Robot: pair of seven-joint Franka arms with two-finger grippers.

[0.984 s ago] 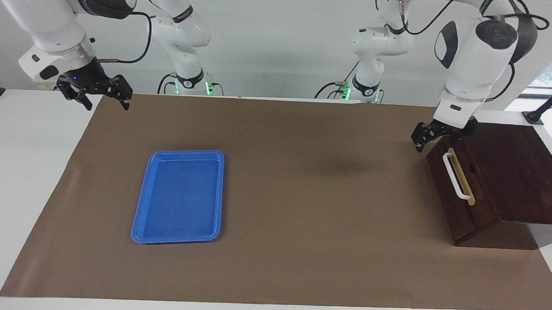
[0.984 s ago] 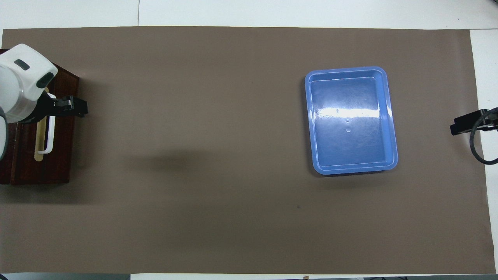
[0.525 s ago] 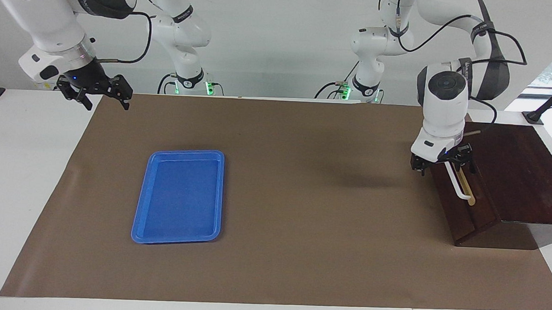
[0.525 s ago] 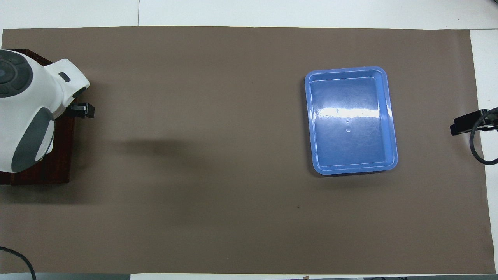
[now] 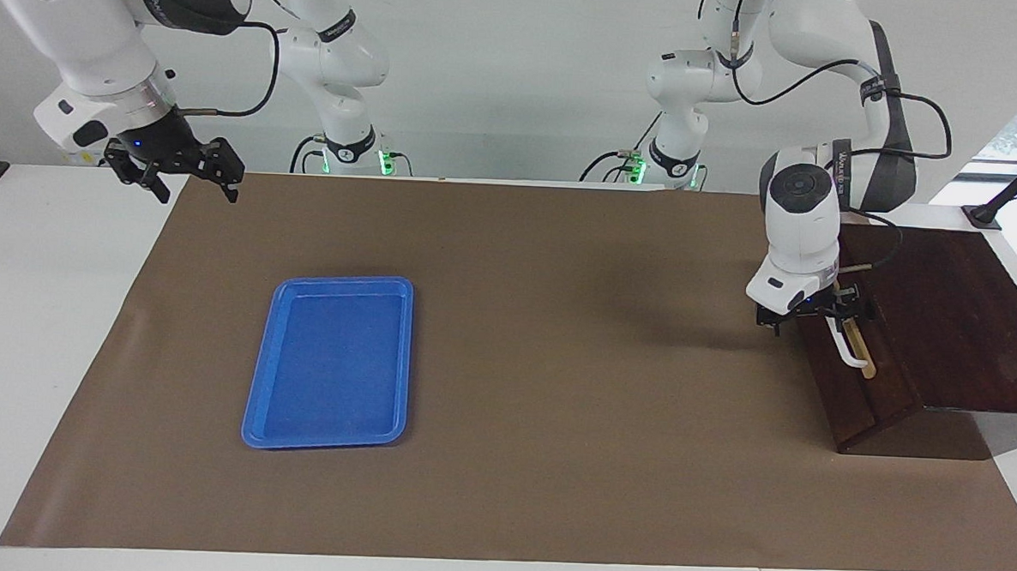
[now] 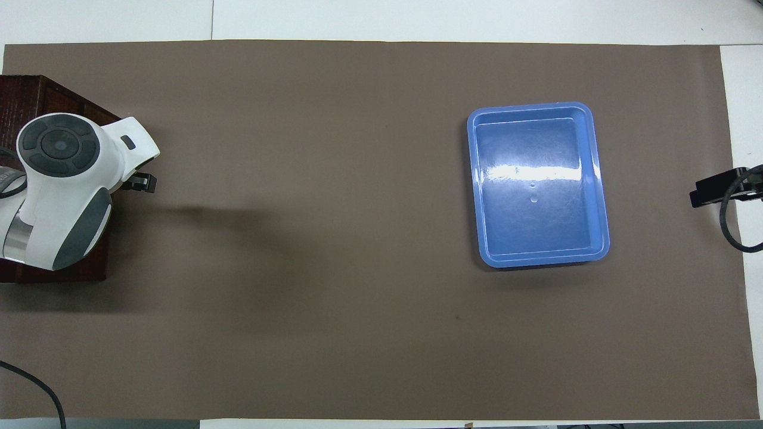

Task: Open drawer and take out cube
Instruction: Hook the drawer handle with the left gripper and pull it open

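A: Drawer?

B: The drawer (image 5: 848,369) is shut, in the dark wooden box (image 5: 936,321) at the left arm's end of the table. Its front faces the middle of the table. The white bar handle (image 5: 846,347) sits on a tan strip, long axis running from nearer the robots to farther from them.

A: Cube?

B: Not visible in either view.

A: Left gripper?

B: Left gripper (image 5: 812,309) is down at the handle's middle, right against the drawer front. The wrist covers it from overhead; only 1 dark tip shows there. The fingers are spread, not closed on the bar.

A: Right?

B: Right gripper (image 5: 179,168) waits in the air over the mat's edge at the right arm's end, fingers apart, holding nothing.

A: Containers?

B: 1 blue tray (image 6: 538,183) flat on the brown mat (image 6: 357,238), toward the right arm's end, nothing in it. Long axis runs nearer-to-farther from the robots, same as the handle.
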